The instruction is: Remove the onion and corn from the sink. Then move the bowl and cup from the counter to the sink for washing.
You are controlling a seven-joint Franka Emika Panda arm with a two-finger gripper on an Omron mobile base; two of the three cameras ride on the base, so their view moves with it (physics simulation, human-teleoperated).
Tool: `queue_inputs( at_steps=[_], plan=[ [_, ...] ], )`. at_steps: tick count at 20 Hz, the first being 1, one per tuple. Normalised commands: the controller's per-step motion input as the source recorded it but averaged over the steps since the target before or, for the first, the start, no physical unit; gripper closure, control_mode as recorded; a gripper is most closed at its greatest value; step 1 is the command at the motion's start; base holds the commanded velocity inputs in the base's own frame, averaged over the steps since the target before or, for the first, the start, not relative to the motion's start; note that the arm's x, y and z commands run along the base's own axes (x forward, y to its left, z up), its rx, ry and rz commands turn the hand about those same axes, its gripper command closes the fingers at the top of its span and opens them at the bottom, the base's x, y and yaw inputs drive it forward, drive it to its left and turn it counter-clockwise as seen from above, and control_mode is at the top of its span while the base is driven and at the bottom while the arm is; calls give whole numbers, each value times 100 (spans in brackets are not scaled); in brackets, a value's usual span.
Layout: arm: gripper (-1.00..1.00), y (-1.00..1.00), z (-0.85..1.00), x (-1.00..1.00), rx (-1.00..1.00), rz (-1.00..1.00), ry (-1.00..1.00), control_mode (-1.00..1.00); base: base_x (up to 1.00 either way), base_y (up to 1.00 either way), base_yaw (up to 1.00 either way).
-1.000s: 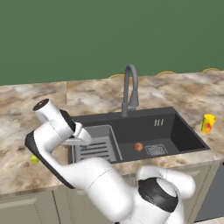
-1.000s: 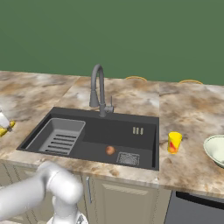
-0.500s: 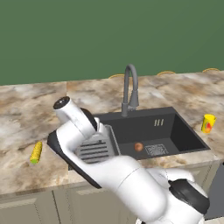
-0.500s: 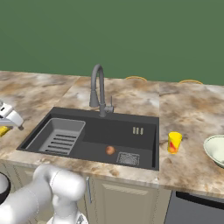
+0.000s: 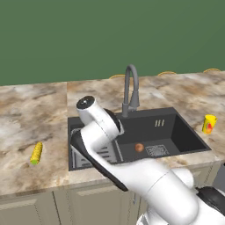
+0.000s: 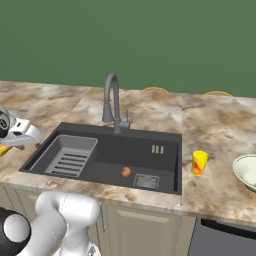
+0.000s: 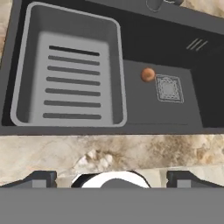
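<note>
Wide open and empty, the gripper hangs at the bottom of the hand view, over the counter edge before the sink. Judging by the corn lying at left on the counter, the onion comes next: reach in beside the drain grate. Right base view shows the cup and bowl at right

wall: flat dark green, running behind the whole bench
bench: beige and brown marbled stone, reaching left and right past the frame
cabinet doors: tan panels under the stone front edge
dark appliance front: lower right, beside the cabinets
light: even, soft, no hard shadows
</note>
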Motion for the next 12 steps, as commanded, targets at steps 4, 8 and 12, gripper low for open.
queue_inputs(
  at_steps=[4, 8, 12],
  plan=[
    [-100, -53, 3, 0, 2, 15, 5, -100, 0, 0, 0],
    [-100, -54, 2, 0, 6, 10, 12, -100, 0, 0, 0],
    [-100, -54, 2, 0, 8, 9, 14, -100, 0, 0, 0]
  ],
)
